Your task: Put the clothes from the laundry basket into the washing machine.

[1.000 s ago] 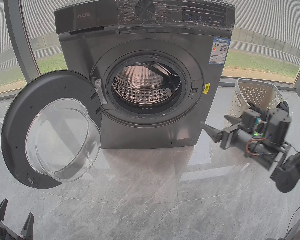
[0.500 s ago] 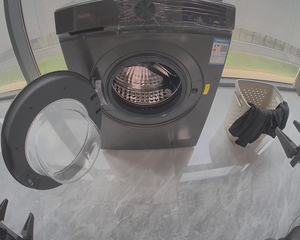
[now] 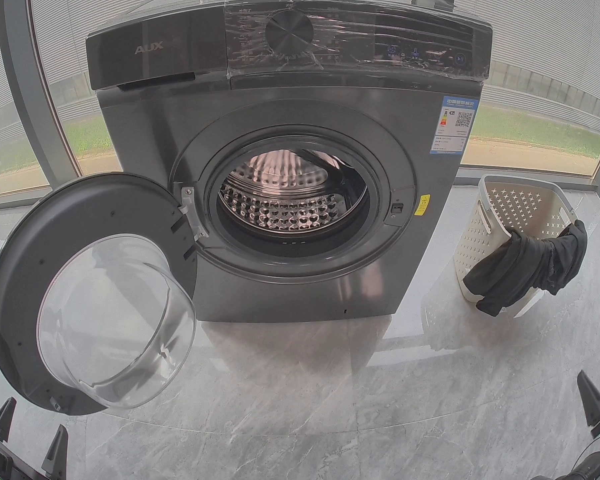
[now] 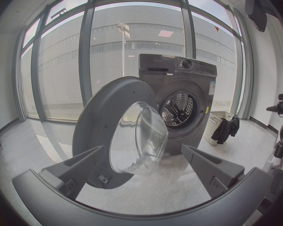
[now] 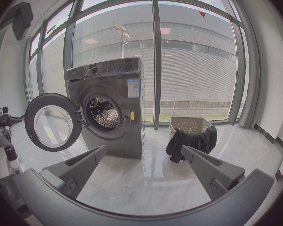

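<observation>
Beside the washing machine [image 3: 287, 168], on its right, the laundry basket [image 3: 513, 201] carries a black garment [image 3: 527, 268] draped over its front rim. Right gripper [image 5: 142, 149], before the basket a second ago, has pulled back low right, jaws spread, empty. Left gripper [image 4: 141, 148] low left, jaws apart, empty. Head view shifted: camera moved. Door [image 3: 90, 288] swung wide left; bare floor [image 3: 313, 381] between grippers and drum [image 3: 290, 195].

floor [image 3: 293, 395]: glossy grey marble | windows [image 5: 156, 47]: tall, daylit | outside: grey building [image 5: 195, 57]
</observation>
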